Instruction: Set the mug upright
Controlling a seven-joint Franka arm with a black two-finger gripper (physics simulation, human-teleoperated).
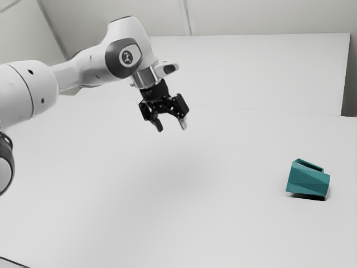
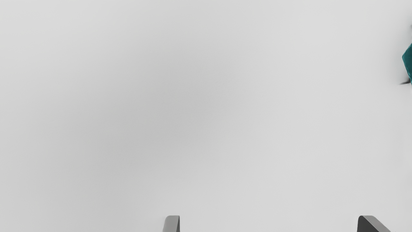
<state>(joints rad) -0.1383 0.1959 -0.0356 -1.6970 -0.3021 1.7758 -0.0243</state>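
While my black two-finger gripper [image 1: 171, 127] hangs above the white table [image 1: 111, 195] — fingers spread apart — the teal faceted mug [image 1: 308, 180] lies tipped over, well apart from it, toward the exterior view's right.

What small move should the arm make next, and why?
Probably carry the open jaws toward the exterior view's right, over the teal mug: it lies tipped on the table, while they hang above bare tabletop, well short of it.
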